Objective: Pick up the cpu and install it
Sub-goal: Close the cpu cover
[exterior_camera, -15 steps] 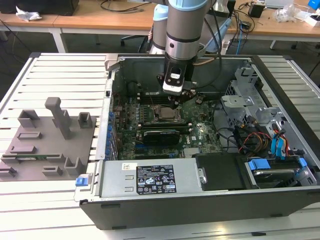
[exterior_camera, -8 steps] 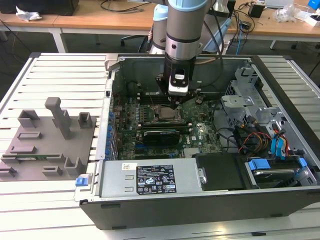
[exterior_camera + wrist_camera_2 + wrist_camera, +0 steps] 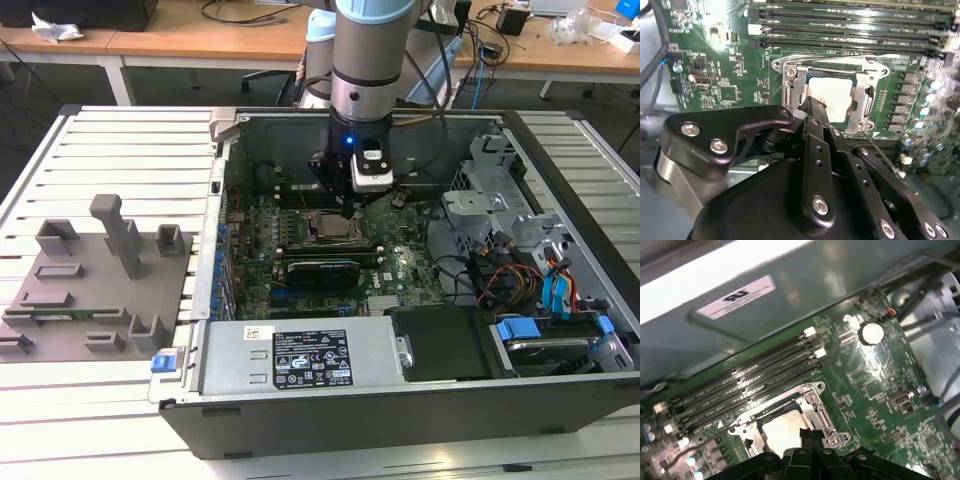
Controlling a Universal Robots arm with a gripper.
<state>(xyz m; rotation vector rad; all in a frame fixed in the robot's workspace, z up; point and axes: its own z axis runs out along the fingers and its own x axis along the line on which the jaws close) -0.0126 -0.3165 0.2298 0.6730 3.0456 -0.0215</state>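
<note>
Hand [image 3: 346,207] hangs low inside the open computer case, right over the socket. In the second wrist view its fingers [image 3: 812,125] are drawn together at the tip with nothing between them. The first wrist view shows the fingertips [image 3: 805,437] pressed side by side the same way. The tips sit over one edge of the cpu; cannot tell whether they are touching or just clear.

- Table [image 3: 120,140]: white, slatted. It carries the case and, at the exterior view's left, a grey tray [image 3: 100,290] with grey blocks standing on it.
- Case [image 3: 400,425]: on its side, cover off, board facing up.
- Board [image 3: 395,262]: green, with long memory slots [image 3: 750,385] running just beside the socket.
- Socket frame [image 3: 790,85]: bright metal, ringing the cpu on all sides. Cannot tell if it is clamped down.
- cpu [image 3: 835,97]: flat in the socket, silver-white top up, inside the frame, well apart from the tray. By the look of it, it is already placed.

Handling, my judgement: light, thin and stiff. The polished metal top gives little grip, so a pinch from above would slide. The underside contacts and the socket beneath are the fragile parts, so no tilt or dragging. Hold it by two opposite edges of the rim, kept level, with a light squeeze.
</note>
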